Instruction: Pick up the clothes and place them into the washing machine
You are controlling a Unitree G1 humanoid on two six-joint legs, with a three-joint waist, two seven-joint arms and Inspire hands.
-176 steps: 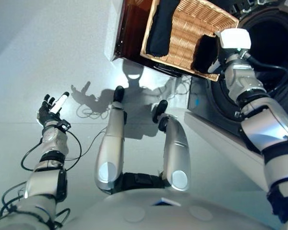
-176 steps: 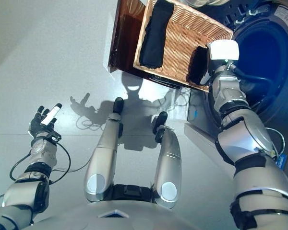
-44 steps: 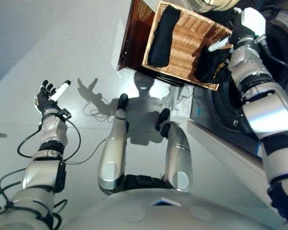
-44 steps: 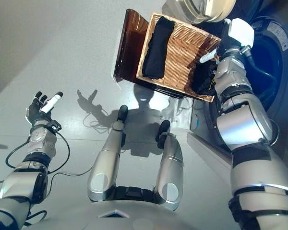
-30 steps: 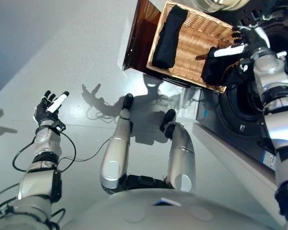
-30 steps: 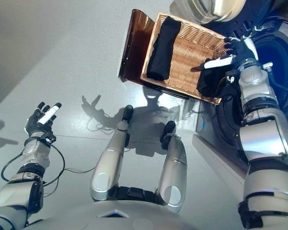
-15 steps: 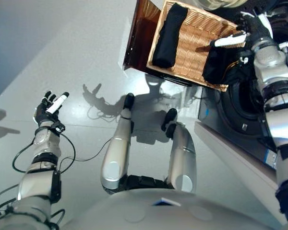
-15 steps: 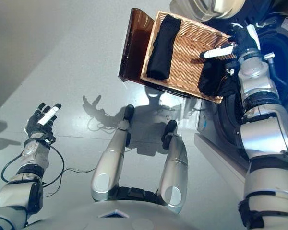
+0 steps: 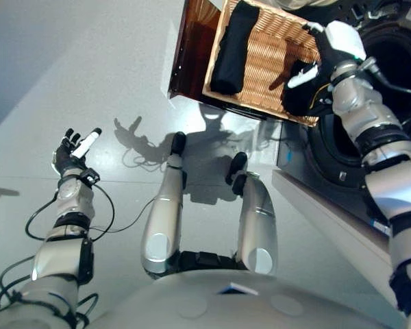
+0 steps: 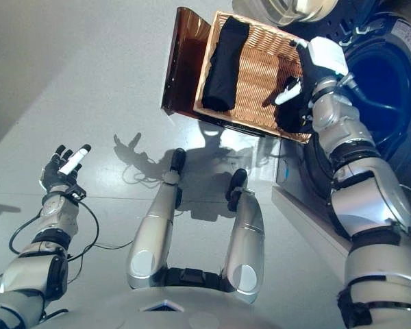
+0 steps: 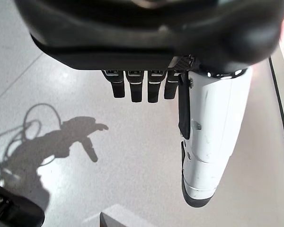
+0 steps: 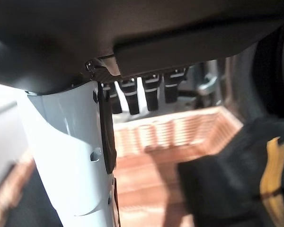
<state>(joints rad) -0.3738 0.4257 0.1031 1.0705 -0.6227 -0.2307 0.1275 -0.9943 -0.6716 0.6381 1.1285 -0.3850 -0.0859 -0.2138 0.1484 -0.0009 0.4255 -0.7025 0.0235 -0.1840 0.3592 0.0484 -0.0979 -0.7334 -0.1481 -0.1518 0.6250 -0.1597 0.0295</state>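
A shallow wicker basket [image 9: 260, 58] rests on a low dark brown box [image 9: 190, 51] beside the washing machine [image 9: 397, 96]. A long black garment [image 9: 231, 48] lies along the basket's left side. A second black garment [image 9: 298, 89], with a yellow stripe in the right wrist view [image 12: 227, 189], sits bunched in the basket's right corner. My right hand [image 9: 334, 42] hovers just above this garment, fingers straight, white thumb pointing down at it, holding nothing. My left hand [image 9: 72, 154] is open and empty out over the floor at the left.
The machine's round drum opening [image 10: 383, 82] is dark and open right of the basket, its door [image 10: 294, 8] swung out behind the basket. Grey floor [image 9: 89, 68] stretches to the left of the box.
My right hand has moved a little to the left, back from the drum side to above the basket's right corner. Both garments lie where they were. My left hand has moved a little.
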